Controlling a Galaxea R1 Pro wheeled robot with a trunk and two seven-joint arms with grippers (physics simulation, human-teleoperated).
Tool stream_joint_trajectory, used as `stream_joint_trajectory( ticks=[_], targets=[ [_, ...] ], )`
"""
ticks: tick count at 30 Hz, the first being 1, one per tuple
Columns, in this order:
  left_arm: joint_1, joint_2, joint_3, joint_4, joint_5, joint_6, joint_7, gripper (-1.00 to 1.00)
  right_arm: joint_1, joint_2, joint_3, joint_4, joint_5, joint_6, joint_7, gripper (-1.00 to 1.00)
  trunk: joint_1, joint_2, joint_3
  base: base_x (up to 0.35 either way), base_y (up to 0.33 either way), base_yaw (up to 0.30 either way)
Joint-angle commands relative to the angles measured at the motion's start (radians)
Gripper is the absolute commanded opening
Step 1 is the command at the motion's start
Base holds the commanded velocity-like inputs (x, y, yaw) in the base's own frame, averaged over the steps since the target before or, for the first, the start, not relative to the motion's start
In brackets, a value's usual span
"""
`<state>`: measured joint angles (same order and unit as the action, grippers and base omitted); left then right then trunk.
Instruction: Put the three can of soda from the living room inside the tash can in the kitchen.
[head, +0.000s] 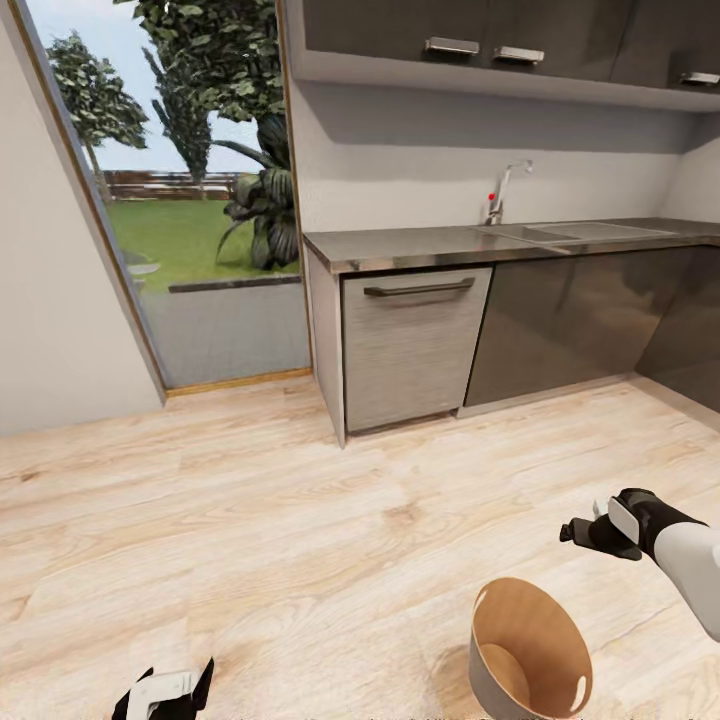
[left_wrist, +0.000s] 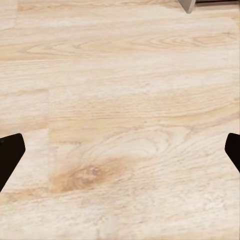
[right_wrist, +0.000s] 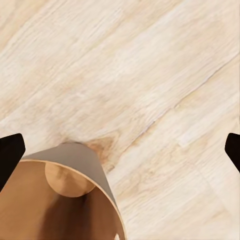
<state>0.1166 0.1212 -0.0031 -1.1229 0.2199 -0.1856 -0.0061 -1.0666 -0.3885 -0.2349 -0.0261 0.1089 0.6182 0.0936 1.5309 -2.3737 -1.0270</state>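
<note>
The bin (head: 528, 655) stands upright on the floor (head: 300, 520), mouth up, just below and slightly left of the right claw (head: 590, 528), which is the nearer one. Both claws are spread wide and carry nothing; the left claw (head: 165, 690) hangs well apart over bare floor. No can shows; nothing stands between right claw and bin.

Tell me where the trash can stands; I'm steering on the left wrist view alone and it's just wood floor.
Observer: The trash can stands upright on the floor, low on the head view's right side, near the right tool.
Operator: Is that tool carrying anything?
Observer: No, it is open with nothing between its fingers.
Operator: Anything in the can?
Observer: The part of its bottom I can see is bare.
</note>
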Motion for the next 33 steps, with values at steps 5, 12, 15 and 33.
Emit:
stream_joint_trajectory(
  ticks=[5,12,15,33],
  targets=[
    [0.0,0.0,0.0,0.0,0.0,0.0,0.0,1.0,0.0,-0.001,0.0,-0.005,0.0,0.001,0.0,1.0,0.019,-0.035,-0.024,0.0,0.0,0.0],
    [0.0,0.0,0.0,0.0,0.0,0.0,0.0,1.0,0.0,-0.002,-0.001,-0.009,0.0,0.0,0.0,1.0,0.046,-0.084,-0.056,0.0,0.0,0.0],
    [0.0,0.0,0.0,0.0,0.0,0.0,0.0,1.0,0.0,-0.004,-0.001,-0.013,0.0,0.001,0.0,1.0,0.058,-0.105,-0.07,0.0,0.0,0.0],
    [0.0,0.0,0.0,-0.001,0.001,0.0,0.0,1.0,0.02,-0.003,0.002,0.002,0.003,0.015,0.0,1.0,0.076,-0.13,-0.153,0.0,0.0,0.0]
  ],
)
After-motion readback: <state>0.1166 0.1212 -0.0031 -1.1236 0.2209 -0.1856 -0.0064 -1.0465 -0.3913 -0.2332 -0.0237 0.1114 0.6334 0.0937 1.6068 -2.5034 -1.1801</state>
